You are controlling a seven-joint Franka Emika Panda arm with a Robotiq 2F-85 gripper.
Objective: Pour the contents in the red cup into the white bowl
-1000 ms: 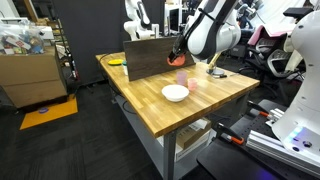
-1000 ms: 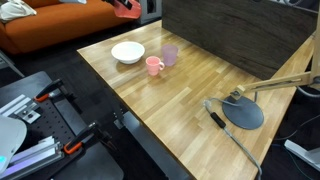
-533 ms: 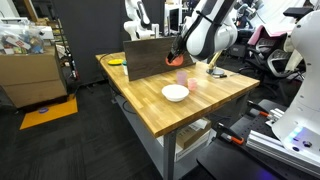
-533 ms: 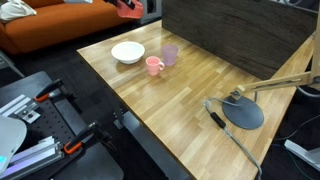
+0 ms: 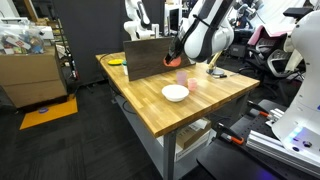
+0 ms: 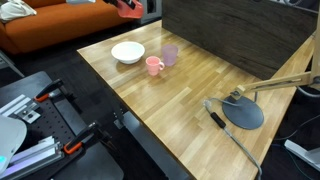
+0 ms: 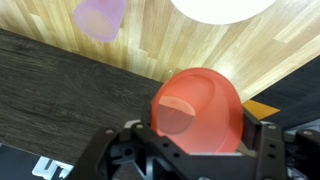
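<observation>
My gripper (image 7: 200, 128) is shut on the red cup (image 7: 198, 108), which fills the lower middle of the wrist view and is tilted, with its inside facing the camera. In both exterior views the red cup (image 5: 175, 58) hangs above the wooden table, behind the white bowl (image 5: 175, 93). At the top edge of an exterior view only a piece of the red cup (image 6: 128, 8) shows, beyond the white bowl (image 6: 127, 52). The bowl's rim (image 7: 222, 10) shows at the top of the wrist view. What the cup contains I cannot make out.
A pink cup (image 6: 154, 66) and a lilac translucent cup (image 6: 170, 54) stand beside the bowl. A dark upright board (image 6: 235, 30) runs along the table's back. A black round base with a cable (image 6: 243, 112) lies further along the table. A yellow flat item (image 5: 115, 62) lies by the board.
</observation>
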